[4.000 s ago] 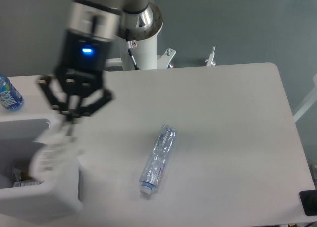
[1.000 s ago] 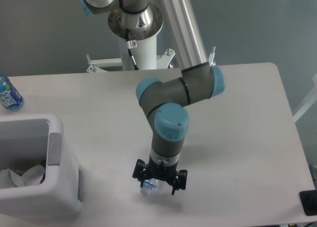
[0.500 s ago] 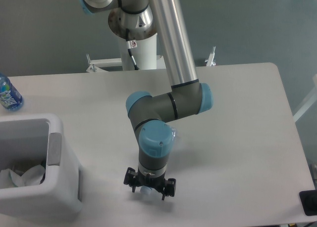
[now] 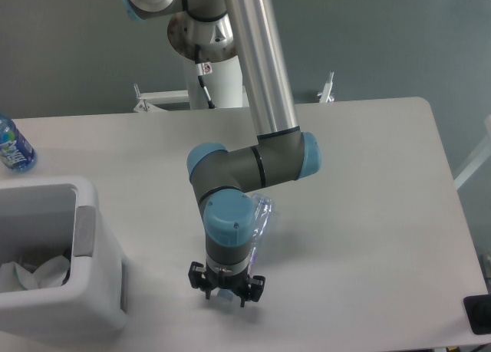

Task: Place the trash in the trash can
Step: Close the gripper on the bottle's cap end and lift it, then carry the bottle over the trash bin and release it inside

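The crushed clear plastic bottle point(image 4: 263, 214) lies on the white table point(image 4: 360, 183), mostly hidden under the arm's wrist; its pale cap end point(image 4: 225, 296) peeks out below. My gripper point(image 4: 226, 286) points straight down over that cap end, open, with a dark finger on each side of the bottle. The white trash can point(image 4: 96, 306) stands at the left front, and the crumpled white paper wrapper point(image 4: 31, 275) lies inside it. The gripper is well to the right of the can.
An intact blue-labelled water bottle point(image 4: 12, 146) stands at the table's left edge behind the can. The robot's base column point(image 4: 215, 68) rises at the back. A dark object point(image 4: 479, 314) sits at the front right corner.
Four seconds ago the gripper held the wrapper over the can; the wrapper now lies inside. Over the last second the arm shifted slightly left and lowered over the bottle's cap end.
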Action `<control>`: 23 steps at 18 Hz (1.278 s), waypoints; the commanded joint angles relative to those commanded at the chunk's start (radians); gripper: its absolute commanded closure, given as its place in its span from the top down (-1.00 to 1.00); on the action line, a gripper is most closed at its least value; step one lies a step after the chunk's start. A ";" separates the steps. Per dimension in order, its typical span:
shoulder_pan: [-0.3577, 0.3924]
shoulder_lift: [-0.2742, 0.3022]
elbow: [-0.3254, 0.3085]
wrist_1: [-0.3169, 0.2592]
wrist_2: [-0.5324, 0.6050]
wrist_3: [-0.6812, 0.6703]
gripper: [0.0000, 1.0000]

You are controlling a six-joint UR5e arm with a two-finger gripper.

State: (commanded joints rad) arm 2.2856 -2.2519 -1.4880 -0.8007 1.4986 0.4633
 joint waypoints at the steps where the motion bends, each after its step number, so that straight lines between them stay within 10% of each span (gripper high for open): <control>1: 0.000 -0.002 0.000 0.002 0.002 0.000 -0.36; 9: 0.000 0.008 0.015 0.000 0.022 0.003 -0.71; 18: 0.066 0.120 0.305 0.092 -0.107 -0.382 -0.68; 23: 0.060 0.211 0.327 0.146 -0.107 -0.474 -0.68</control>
State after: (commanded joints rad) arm 2.3455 -2.0404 -1.1612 -0.6550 1.3913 -0.0106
